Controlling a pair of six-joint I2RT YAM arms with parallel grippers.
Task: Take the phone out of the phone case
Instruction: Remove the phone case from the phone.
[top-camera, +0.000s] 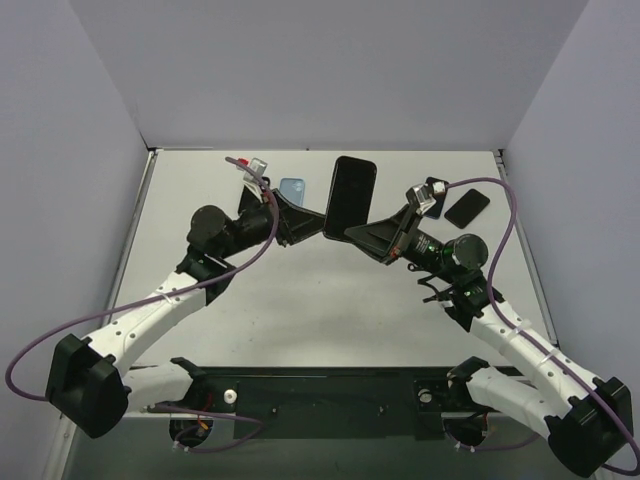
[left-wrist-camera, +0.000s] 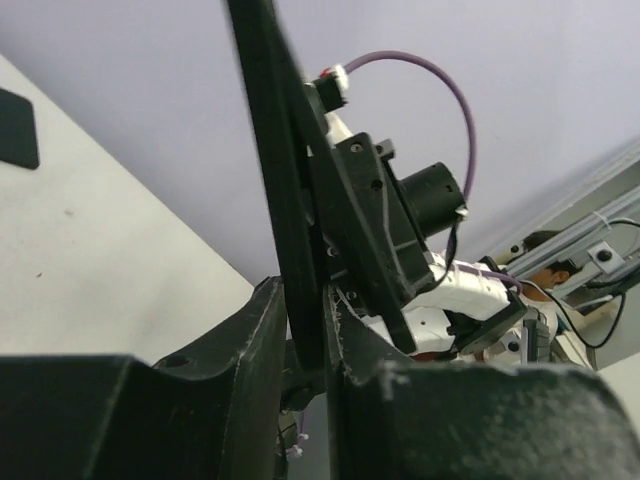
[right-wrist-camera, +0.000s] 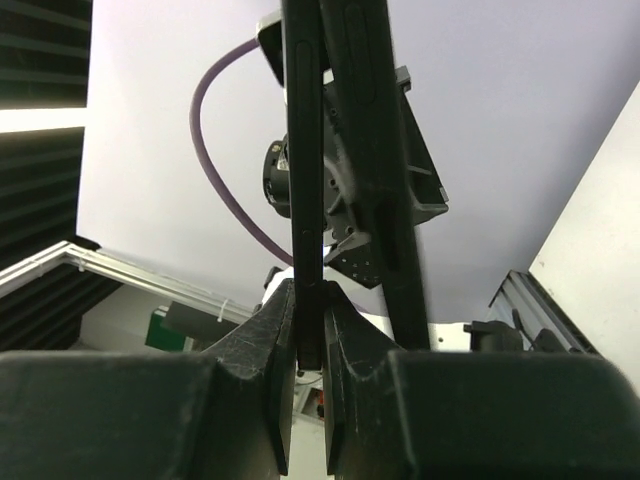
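A black phone and its black case (top-camera: 350, 195), now apart, are held upright above the table middle, between both grippers. My left gripper (top-camera: 312, 225) is shut on the left lower edge of one, and my right gripper (top-camera: 358, 235) on the right lower edge of the other. In the left wrist view my left gripper (left-wrist-camera: 305, 300) clamps a black slab (left-wrist-camera: 285, 180) edge-on. In the right wrist view my right gripper (right-wrist-camera: 308, 300) clamps a thin black slab (right-wrist-camera: 303, 150), which looks like the phone. A thicker black slab (right-wrist-camera: 375, 150), likely the case, stands right beside it.
A small blue case-like item (top-camera: 291, 188) lies on the table behind the left gripper. A black phone-like slab (top-camera: 467, 207) lies at the back right, with another dark item (top-camera: 438, 186) next to it. The table's walls rise on both sides.
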